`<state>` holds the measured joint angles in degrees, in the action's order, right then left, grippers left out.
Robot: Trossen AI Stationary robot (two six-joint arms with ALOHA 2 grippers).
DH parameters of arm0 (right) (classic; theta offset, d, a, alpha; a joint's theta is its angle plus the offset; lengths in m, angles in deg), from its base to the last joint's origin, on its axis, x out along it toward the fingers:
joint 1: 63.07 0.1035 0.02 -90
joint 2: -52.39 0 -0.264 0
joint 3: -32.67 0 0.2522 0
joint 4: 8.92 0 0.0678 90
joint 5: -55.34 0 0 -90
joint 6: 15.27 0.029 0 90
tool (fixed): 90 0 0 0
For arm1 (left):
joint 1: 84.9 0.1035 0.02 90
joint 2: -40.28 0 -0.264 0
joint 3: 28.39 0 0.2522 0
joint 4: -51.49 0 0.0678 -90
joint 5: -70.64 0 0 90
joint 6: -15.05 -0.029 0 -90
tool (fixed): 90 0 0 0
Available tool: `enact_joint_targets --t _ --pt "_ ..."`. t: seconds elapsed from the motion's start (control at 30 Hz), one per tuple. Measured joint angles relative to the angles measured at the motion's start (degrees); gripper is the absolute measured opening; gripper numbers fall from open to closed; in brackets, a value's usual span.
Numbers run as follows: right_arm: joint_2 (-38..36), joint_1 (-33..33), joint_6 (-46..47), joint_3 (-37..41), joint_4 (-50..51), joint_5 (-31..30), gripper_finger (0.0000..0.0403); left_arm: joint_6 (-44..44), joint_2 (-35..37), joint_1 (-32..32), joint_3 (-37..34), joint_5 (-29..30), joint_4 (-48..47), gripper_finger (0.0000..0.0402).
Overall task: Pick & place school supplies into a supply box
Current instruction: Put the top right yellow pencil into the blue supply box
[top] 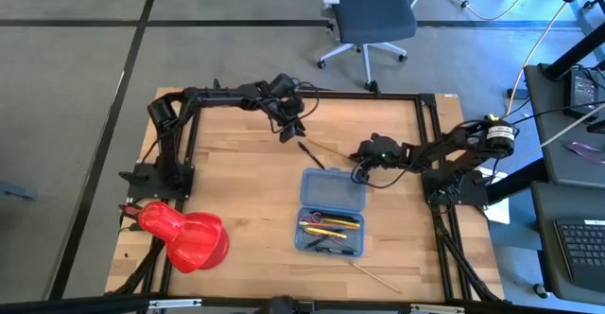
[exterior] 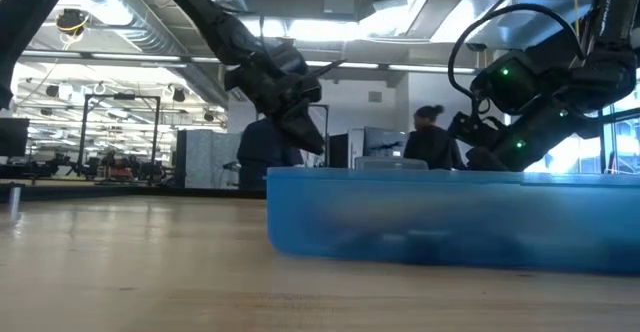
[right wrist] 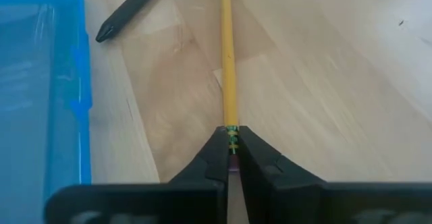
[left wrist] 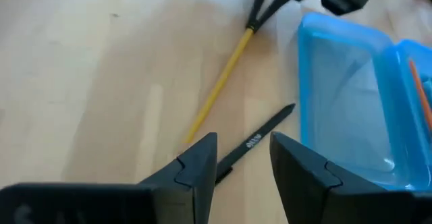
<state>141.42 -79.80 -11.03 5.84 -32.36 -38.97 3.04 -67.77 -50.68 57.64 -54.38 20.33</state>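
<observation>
The open blue supply box [top: 333, 189] lies flat mid-table, with several pens [top: 331, 227] in its near half. A yellow pencil [top: 333, 148] and a black pen [top: 310, 153] lie on the wood just beyond the box's far side. My right gripper [right wrist: 231, 140] is shut on the yellow pencil [right wrist: 228, 55]. My left gripper [left wrist: 243, 150] hovers open over the black pen [left wrist: 260, 140], one finger on either side of it and not touching. A plain wood pencil [top: 375, 276] lies near the table's near edge. My right gripper pinches the yellow pencil's eraser end [right wrist: 232, 135], at the green band, between its two fingertips. The fingers come low from the table's right and lie along the pencil, which points away toward the left. Whether the pencil's far tip rests on the table cannot be told.
A big glossy red object [top: 184, 234] sits at the near left corner. The box [exterior: 450, 222] fills the right of the low view. An office chair [top: 373, 16] stands beyond the far edge. Bare wood lies left of the box.
</observation>
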Motion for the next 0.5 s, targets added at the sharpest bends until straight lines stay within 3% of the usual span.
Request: enact_joint_targets --t 0.37,0.5 --pt "-5.05 0.0 0.38 -0.03 0.04 0.14 0.002 0.84 -0.04 4.97 -3.3 0.16 9.23 0.013" --pt "-7.59 0.4 1.8 -0.07 0.07 4.51 0.002 0.79 -0.04 5.84 -4.21 1.14 9.75 0.013"
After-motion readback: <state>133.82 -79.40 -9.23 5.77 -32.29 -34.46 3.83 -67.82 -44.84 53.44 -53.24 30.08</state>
